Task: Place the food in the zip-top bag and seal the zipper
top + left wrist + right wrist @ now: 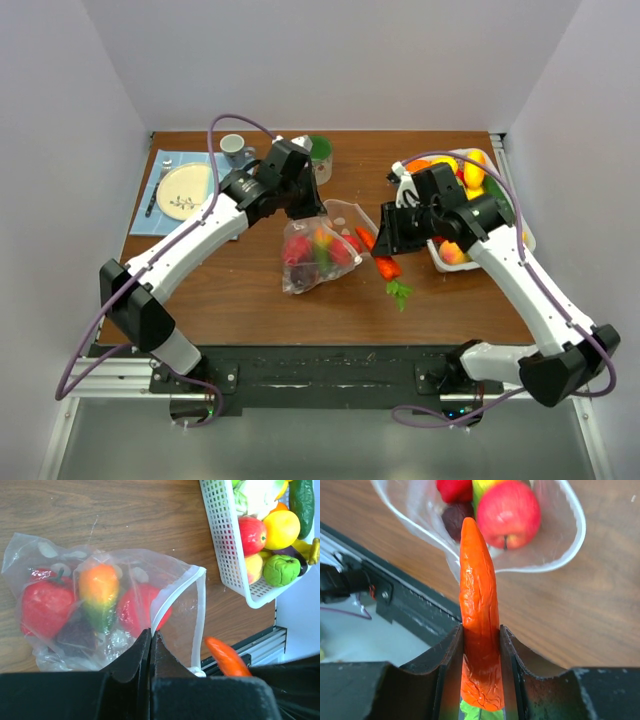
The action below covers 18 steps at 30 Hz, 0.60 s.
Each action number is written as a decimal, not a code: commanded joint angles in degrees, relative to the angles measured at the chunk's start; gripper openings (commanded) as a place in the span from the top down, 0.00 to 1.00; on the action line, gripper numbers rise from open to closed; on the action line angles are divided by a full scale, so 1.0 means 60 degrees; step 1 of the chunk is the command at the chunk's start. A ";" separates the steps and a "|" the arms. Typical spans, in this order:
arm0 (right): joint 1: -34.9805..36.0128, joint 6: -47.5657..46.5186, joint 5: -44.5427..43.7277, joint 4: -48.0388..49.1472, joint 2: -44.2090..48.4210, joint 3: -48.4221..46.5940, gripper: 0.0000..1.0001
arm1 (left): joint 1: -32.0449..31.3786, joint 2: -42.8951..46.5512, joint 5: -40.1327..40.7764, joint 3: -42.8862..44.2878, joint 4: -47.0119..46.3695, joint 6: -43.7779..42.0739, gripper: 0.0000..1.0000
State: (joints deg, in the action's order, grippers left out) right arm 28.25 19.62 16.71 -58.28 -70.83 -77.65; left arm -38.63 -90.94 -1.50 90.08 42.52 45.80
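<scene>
The zip-top bag (pixel 312 255) lies mid-table, holding a red apple (pixel 509 512), a red bell pepper and an orange-green piece (pixel 99 592). My left gripper (pixel 151 632) is shut on the bag's mouth edge at the white zipper (pixel 172 595), lifting it so the mouth gapes toward the right. My right gripper (pixel 481 630) is shut on an orange toy carrot (pixel 479 600). Its tip points at the open mouth (pixel 572 535), just short of the rim. From above, the carrot (pixel 384 264) hangs right of the bag with green leaves (pixel 400 293) below.
At the right edge stands a white slatted basket (pixel 522 238) with more toy fruit (pixel 281 527). A plate (pixel 185 190) on a blue mat (pixel 165 162), a mug (pixel 236 148) and a green cup (pixel 320 150) stand at the back left.
</scene>
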 commanded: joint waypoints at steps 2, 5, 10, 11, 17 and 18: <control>0.0169 -0.0354 0.0438 -0.0599 -0.1142 -0.0959 0.85 | -0.0050 0.0624 -0.0482 0.0030 -0.0378 -0.0514 1.00; 0.0170 -0.0501 0.0321 -0.0789 -0.1641 -0.1778 0.83 | -0.0299 0.0727 -0.0571 0.0059 -0.0291 -0.0689 1.00; 0.0184 -0.0633 0.0349 -0.0995 -0.2798 -0.3023 0.83 | -0.0811 0.0815 -0.0424 0.0191 -0.0056 -0.0837 1.00; 0.0213 -0.0633 0.0379 -0.1023 -0.2959 -0.3142 0.83 | -0.0856 0.0859 -0.0410 0.0235 -0.0056 -0.0822 1.00; 0.0901 -0.0282 -0.0278 -0.0643 -0.3620 -0.3377 0.64 | -0.0944 0.0947 -0.0336 0.0571 0.0047 -0.0515 1.00; 0.0916 -0.0223 -0.0411 -0.0585 -0.3635 -0.3363 0.59 | -0.0944 0.0961 -0.0351 0.0616 0.0061 -0.0456 1.00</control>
State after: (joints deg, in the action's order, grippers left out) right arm 31.94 17.28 16.88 -62.94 -91.85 -95.81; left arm -44.27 -88.05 -2.98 90.32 43.24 42.41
